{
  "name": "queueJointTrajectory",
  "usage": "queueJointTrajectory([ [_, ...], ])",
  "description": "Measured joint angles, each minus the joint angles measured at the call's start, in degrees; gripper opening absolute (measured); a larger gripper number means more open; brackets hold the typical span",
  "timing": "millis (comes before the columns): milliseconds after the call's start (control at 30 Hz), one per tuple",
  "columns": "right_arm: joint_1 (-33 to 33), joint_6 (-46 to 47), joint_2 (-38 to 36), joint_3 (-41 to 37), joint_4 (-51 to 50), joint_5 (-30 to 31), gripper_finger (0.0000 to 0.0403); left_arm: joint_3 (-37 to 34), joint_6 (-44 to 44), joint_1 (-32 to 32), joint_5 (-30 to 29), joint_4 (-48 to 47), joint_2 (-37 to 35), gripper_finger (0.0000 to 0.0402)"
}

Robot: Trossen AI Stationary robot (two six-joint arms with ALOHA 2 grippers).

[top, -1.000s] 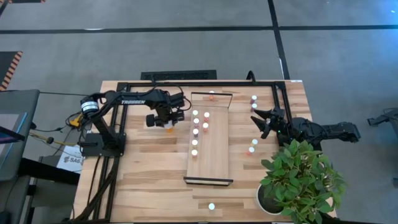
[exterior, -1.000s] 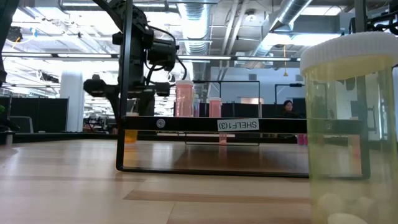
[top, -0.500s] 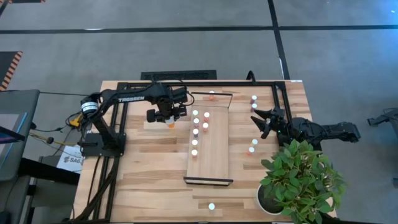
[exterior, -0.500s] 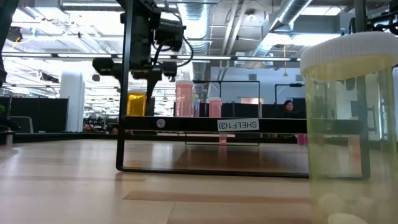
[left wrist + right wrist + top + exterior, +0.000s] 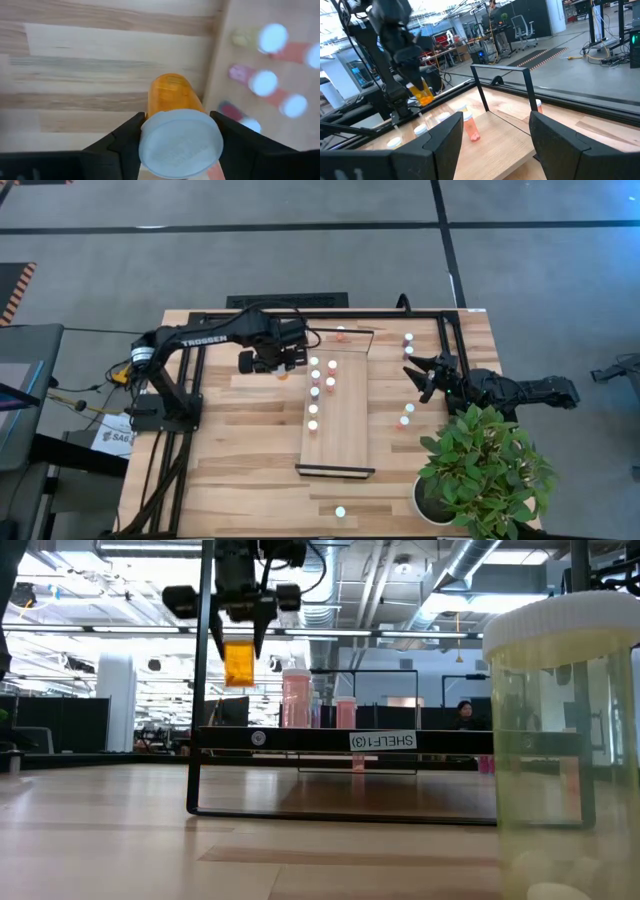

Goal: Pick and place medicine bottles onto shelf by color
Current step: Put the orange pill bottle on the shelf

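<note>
Left gripper [image 5: 276, 366], at the shelf's [image 5: 343, 442] ten o'clock and just beside its long edge, is clamped on an orange bottle [image 5: 239, 663], white cap between the fingers [image 5: 122, 142], held clear above the tabletop [image 5: 240, 460]. Several white-capped bottles [image 5: 314, 393] stand in two short rows on the shelf's far half. Right gripper [image 5: 420, 377], fingers spread and empty, waits at the shelf's three o'clock, near a bottle on the table [image 5: 405, 420] and a potted plant [image 5: 488, 465].
</note>
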Motion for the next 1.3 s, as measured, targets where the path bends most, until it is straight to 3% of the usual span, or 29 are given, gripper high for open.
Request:
queueJointTrajectory([
  [167, 0.0, 0.0, 0.0, 0.0, 0.0, 0.0, 0.0251, 1.9, 0.0, -3.5, -0.4, -0.2, 0.0, 0.0171],
  [400, 0.0, 0.0, 0.0, 0.0, 0.0, 0.0, 0.0251, 3.9, -0.9, -9.0, 0.0, -0.5, 0.0, 0.0185],
  [833, 0.0, 0.0, 0.0, 0.0, 0.0, 0.0, 0.0251, 4.3, -14.0, -19.9, 0.1, 1.1, 0.0, 0.018],
  [1100, 0.0, 0.0, 0.0, 0.0, 0.0, 0.0, 0.0251, 4.3, -22.9, -23.3, 0.1, 4.3, 0.0, 0.0184],
  [1300, 0.0, 0.0, 0.0, 0.0, 0.0, 0.0, 0.0251, 4.2, -24.6, -24.5, -0.3, 8.1, 0.0, 0.0183],
])
